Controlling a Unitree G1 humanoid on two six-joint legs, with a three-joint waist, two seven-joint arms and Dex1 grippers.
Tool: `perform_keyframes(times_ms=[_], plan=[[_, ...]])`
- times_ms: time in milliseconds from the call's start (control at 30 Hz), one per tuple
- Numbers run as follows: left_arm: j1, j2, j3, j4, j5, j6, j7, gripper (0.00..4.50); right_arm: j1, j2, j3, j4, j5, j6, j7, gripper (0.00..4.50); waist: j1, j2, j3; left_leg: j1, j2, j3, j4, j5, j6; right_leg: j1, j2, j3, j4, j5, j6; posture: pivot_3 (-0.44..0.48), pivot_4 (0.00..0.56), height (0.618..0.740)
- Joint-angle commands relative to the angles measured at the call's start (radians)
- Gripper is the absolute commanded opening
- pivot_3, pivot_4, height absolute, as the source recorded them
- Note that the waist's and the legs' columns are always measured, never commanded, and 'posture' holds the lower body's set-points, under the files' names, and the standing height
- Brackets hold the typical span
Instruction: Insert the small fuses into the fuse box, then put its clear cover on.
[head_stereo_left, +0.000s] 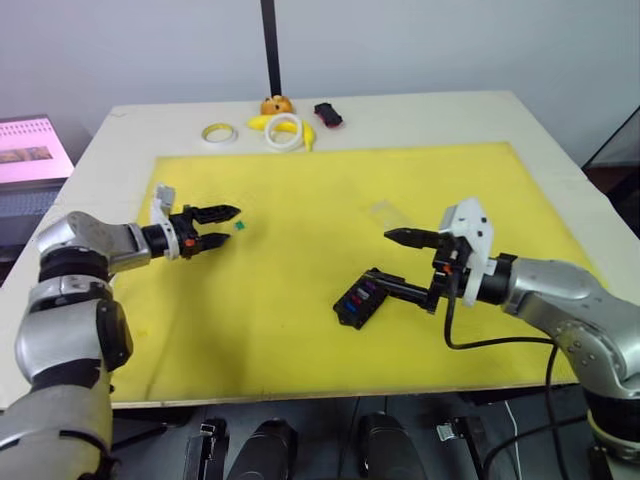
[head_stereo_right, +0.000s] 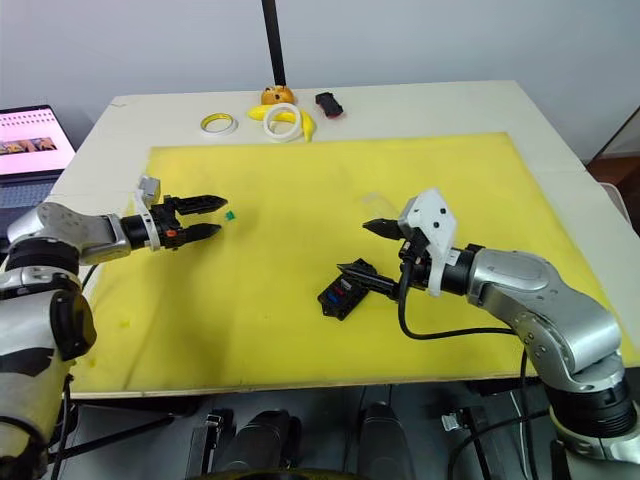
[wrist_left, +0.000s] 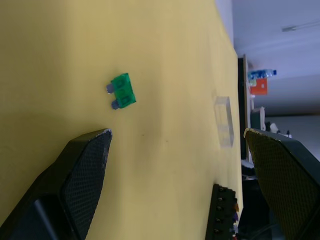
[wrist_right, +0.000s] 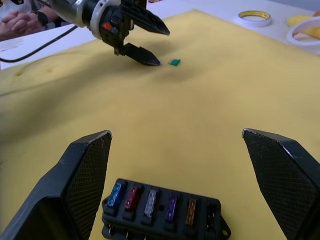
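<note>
The black ribbed fuse box (wrist_right: 162, 212) lies on the yellow foam mat (head_stereo_left: 300, 340), five coloured fuses seated, below the wide-open, empty right pincer (head_stereo_right: 365, 248). The left pincer (head_stereo_left: 222, 225), open and empty, points at the glossy green fuse (wrist_left: 123, 90). The clear cover (wrist_left: 224, 121) lies apart.

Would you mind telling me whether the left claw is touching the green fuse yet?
Apart. In the left wrist view, bare yellow mat separates the green fuse from both open fingers of the left claw.
</note>
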Motion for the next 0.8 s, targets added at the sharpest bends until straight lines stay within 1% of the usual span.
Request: perform_keyframes(times_ms=[33, 100, 367, 800], plan=[[-0.027, 0.004, 0.028, 0.026, 0.018, -0.041, -0.005, 4.50, 0.003, 0.008, -0.014, -0.052, 0.013, 0.004, -0.025, 4.46, 0.002, 0.000, 0.000, 0.000, 0.000, 0.000, 0.000, 0.000, 0.000, 0.000, 0.000, 0.000, 0.000, 0.000, 0.000, 0.000, 0.150, 0.740], [-0.020, -0.008, 0.016, 0.034, 0.037, -0.065, -0.016, 4.50, 0.010, 0.006, -0.020, -0.061, 0.015, 0.011, -0.037, 4.46, 0.003, 0.000, 0.000, 0.000, 0.000, 0.000, 0.000, 0.000, 0.000, 0.000, 0.000, 0.000, 0.000, 0.000, 0.000, 0.000, 0.150, 0.740], [-0.039, -0.047, 0.066, 0.082, 0.042, -0.116, 0.001, 4.50, 0.027, -0.003, -0.044, -0.082, 0.031, 0.033, -0.059, 4.46, 0.008, 0.000, 0.000, 0.000, 0.000, 0.000, 0.001, 0.000, 0.000, 0.001, 0.000, 0.000, 0.001, 0.000, 0.000, 0.000, 0.150, 0.740], [-0.065, -0.093, 0.128, 0.127, 0.050, -0.174, 0.049, 4.50, 0.029, -0.009, -0.041, -0.084, 0.031, 0.037, -0.070, 4.46, 0.013, 0.000, 0.000, 0.000, -0.001, -0.001, 0.001, 0.000, 0.000, 0.001, -0.001, 0.000, 0.002, 0.000, 0.000, 0.000, 0.150, 0.740]])
